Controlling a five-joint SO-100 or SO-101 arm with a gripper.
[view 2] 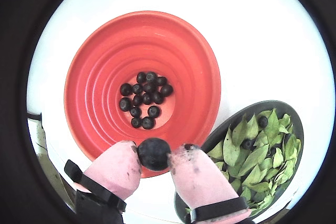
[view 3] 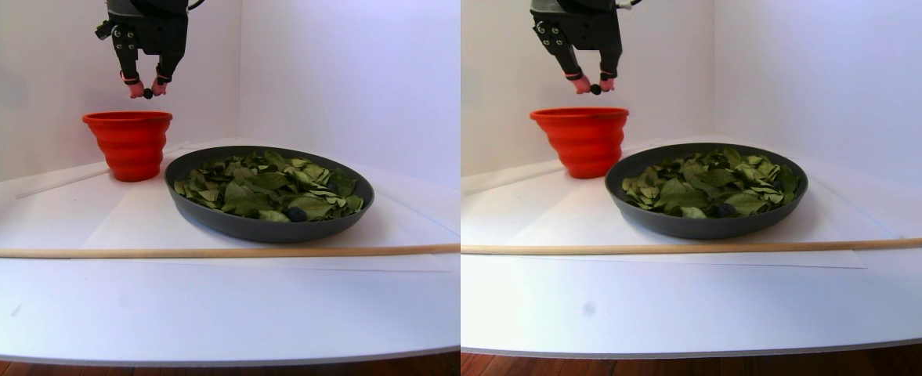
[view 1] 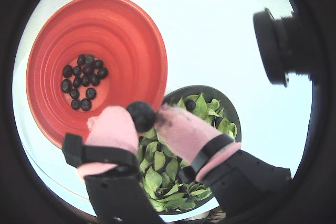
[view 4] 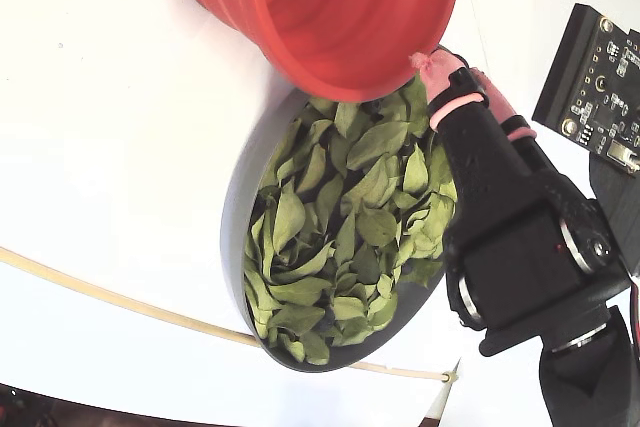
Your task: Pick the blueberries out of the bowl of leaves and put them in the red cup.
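- White worktop (view 3: 194, 313), smooth; wood floor edge shows below its front rim in the stereo pair view.
- Red cup (view 3: 128, 145) stands on it, back left.
- Dark grey bowl (view 3: 269, 227) sits just right of the cup, near it.
- Thin wooden rod (view 3: 194, 252) lies across the worktop in front of the bowl.

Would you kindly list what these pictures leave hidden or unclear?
- Berries under the leaves: any buried ones hidden in every view.
- Red cup: top cut off by the fixed view's edge.
- Held blueberry: tiny in the stereo pair; the end effector shows it better in both wrist views.
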